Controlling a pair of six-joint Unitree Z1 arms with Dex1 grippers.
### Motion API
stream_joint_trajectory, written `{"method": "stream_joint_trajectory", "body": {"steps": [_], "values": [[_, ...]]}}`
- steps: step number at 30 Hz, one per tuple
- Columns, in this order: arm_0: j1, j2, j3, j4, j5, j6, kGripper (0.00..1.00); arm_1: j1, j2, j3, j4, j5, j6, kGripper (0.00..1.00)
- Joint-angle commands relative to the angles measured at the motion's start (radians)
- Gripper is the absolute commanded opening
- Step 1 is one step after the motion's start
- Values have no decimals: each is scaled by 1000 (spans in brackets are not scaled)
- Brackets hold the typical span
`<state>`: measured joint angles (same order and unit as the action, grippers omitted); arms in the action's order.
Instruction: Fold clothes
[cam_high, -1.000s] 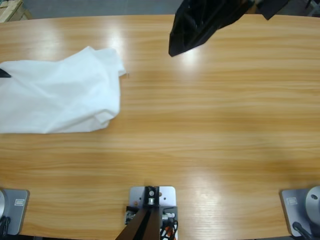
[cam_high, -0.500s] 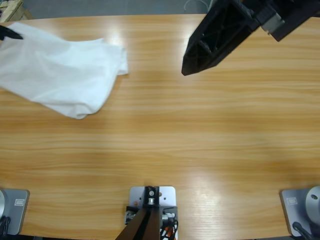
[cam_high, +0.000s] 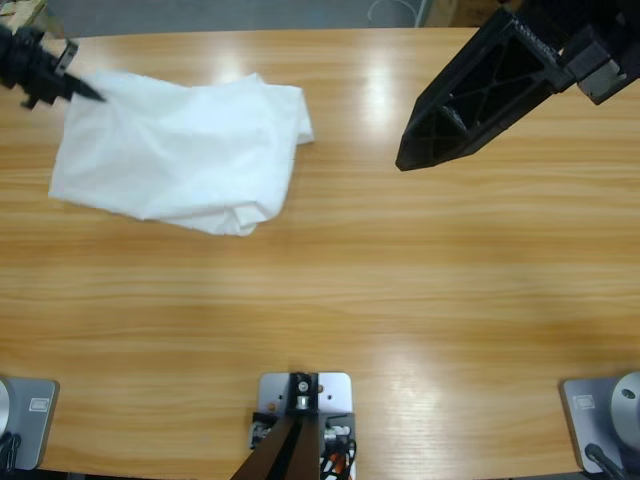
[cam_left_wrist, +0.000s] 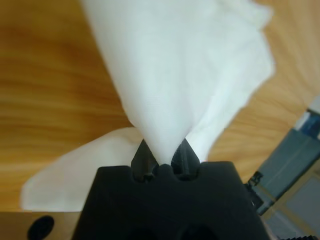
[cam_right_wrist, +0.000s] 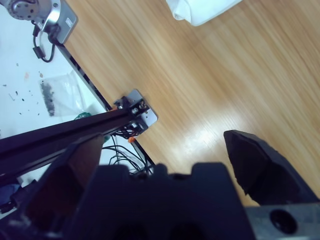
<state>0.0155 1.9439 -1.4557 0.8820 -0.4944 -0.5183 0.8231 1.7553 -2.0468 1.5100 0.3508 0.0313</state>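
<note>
At upper left of the high view, the left arm's black two-jawed gripper (cam_high: 88, 92) pinches a corner of the crumpled plain white cotton T-shirt (cam_high: 185, 150) lying on the long wooden table (cam_high: 400, 280). Left wrist view: jaws clamped on bunched cloth. Right wrist view: the right gripper (cam_right_wrist: 165, 155) gapes wide, empty; judging by this, spreading is underway, and next needs a second corner grasped.

I see even, bright overhead light. Two pale glare patches lie on the table (cam_high: 330, 300) beyond the T-shirt (cam_high: 180, 150), and a soft shadow edges it. In the left wrist view the cloth nearest the jaws is out of focus.
</note>
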Motion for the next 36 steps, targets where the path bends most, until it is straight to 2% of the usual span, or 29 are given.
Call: {"method": "stream_joint_trajectory", "body": {"steps": [1, 9, 14, 16, 19, 21, 24, 27, 36], "values": [[201, -136, 331, -119, 29, 16, 0, -12, -6, 25, 85, 23, -13, 1000], [322, -206, 459, -218, -100, 47, 0, -12, -13, 27, 87, 39, -8, 1000], [355, -249, 514, -277, -98, 3, 0, -11, -22, 37, 87, 40, -7, 1000], [347, -292, 531, -287, -30, 6, 0, -10, -22, 36, 87, 43, -5, 1000], [271, -332, 524, -310, 82, 8, 0, -10, -22, 37, 86, 43, -5, 1000], [187, -335, 506, -310, 214, 6, 0, -9, -23, 39, 85, 43, -5, 1000], [62, -293, 422, -210, 399, -22, 0, -10, -26, 49, 85, 43, -5, 1000], [19, -241, 338, -101, 496, -57, 0, -9, -35, 69, 75, 43, -5, 1000], [-95, -129, 44, 106, 537, -122, 0, -9, -54, 122, 39, 43, -5, 1000]]}}
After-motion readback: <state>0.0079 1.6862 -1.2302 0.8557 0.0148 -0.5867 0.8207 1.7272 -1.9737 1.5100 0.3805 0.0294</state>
